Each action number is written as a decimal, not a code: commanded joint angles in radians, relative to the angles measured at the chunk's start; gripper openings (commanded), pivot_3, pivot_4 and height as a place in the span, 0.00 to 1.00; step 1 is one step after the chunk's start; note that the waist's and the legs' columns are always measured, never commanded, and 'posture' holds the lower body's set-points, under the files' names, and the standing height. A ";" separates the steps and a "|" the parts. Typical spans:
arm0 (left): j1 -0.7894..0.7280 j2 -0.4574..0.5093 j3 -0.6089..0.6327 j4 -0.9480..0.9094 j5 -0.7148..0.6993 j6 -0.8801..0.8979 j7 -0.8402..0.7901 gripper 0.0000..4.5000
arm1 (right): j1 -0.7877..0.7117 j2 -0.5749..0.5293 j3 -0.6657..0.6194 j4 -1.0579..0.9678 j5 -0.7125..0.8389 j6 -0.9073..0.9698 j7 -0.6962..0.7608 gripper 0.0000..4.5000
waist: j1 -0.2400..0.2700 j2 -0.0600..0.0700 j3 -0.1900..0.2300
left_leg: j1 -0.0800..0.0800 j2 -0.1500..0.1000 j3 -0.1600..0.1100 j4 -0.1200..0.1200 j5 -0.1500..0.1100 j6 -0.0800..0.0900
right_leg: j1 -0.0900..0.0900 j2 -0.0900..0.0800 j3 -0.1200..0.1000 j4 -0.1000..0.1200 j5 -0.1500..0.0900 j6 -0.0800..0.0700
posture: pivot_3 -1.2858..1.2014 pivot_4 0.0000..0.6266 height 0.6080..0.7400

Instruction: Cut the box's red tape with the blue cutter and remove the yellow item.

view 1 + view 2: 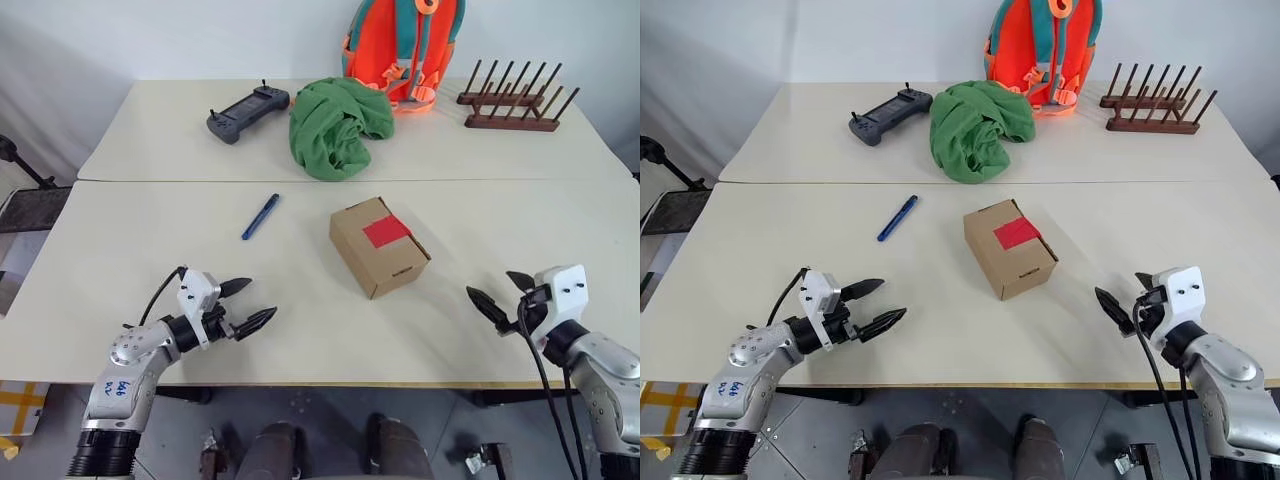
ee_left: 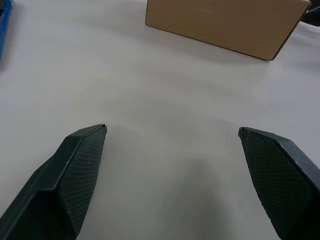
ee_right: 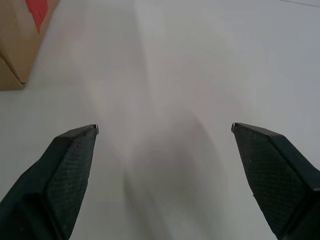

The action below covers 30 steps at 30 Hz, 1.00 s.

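The brown box (image 1: pixel 378 247) lies closed on the near table's middle, with the red tape (image 1: pixel 386 232) as a square patch on its top. To its left, apart from it, lies the blue cutter (image 1: pixel 260 216). My left gripper (image 1: pixel 255 303) hovers open over the near-left table, its fingers empty; its wrist view shows the box (image 2: pixel 227 22) ahead and the cutter (image 2: pixel 4 20) at the picture's edge. At the near right my right gripper (image 1: pixel 494 290) is open and empty too, with the box (image 3: pixel 22 35) off to its side. The yellow item is partly visible below the near table's left end.
On the far table lie a dark grey controller (image 1: pixel 247 110), a crumpled green cloth (image 1: pixel 338 125), an orange and teal backpack (image 1: pixel 403 45) and a wooden peg rack (image 1: pixel 515 100). A seam (image 1: pixel 300 181) runs between the two tables.
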 commanded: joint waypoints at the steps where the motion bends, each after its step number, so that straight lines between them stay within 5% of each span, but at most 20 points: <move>1: -0.030 0.001 0.002 -0.027 0.007 -0.023 0.009 1.00 | -0.014 0.001 -0.005 -0.035 0.004 0.000 -0.011 1.00 | 0.001 0.000 0.000 | 0.000 0.000 0.000 0.000 0.000 0.000 | 0.000 0.000 0.000 0.000 0.000 0.000 | 0.52 0.24 1.00; 10: -0.124 -0.015 -0.027 0.017 0.104 -0.024 0.120 1.00 | 0.012 0.014 0.012 -0.131 -0.019 0.053 -0.068 1.00 | 0.002 0.000 0.000 | 0.000 0.000 0.000 0.000 0.000 0.000 | 0.000 0.000 0.000 0.000 0.000 0.000 | 0.52 0.24 1.00; 14: -0.242 -0.053 -0.034 0.125 0.122 -0.068 0.136 0.81 | 0.048 0.019 0.016 -0.203 -0.031 0.056 -0.092 0.79 | 0.004 0.000 0.000 | 0.000 0.000 0.000 0.000 0.000 0.000 | 0.000 0.001 0.000 0.000 0.000 0.000 | 0.52 0.24 1.00; 24: -0.508 -0.135 -0.094 0.441 0.210 -0.201 0.153 0.11 | 0.124 0.019 0.052 -0.376 0.023 0.148 -0.073 0.01 | 0.008 -0.002 0.001 | -0.001 -0.005 0.001 0.001 0.000 0.000 | 0.000 0.001 0.000 0.000 0.000 0.000 | 0.52 0.24 1.00; 26: -0.590 -0.169 -0.116 0.554 0.242 -0.261 0.156 0.00 | 0.143 0.031 0.083 -0.430 0.026 0.165 -0.086 0.00 | 0.010 -0.003 0.001 | -0.001 -0.005 0.001 0.001 0.000 0.000 | 0.000 0.001 0.000 0.000 0.000 0.001 | 0.52 0.24 1.00; 30: -0.739 -0.223 -0.145 0.778 0.310 -0.373 0.189 0.00 | 0.148 0.063 0.141 -0.478 -0.003 0.178 -0.128 0.00 | 0.010 -0.005 0.001 | -0.001 -0.006 0.001 0.001 0.000 0.001 | 0.000 0.001 0.000 -0.001 0.001 0.001 | 0.52 0.24 1.00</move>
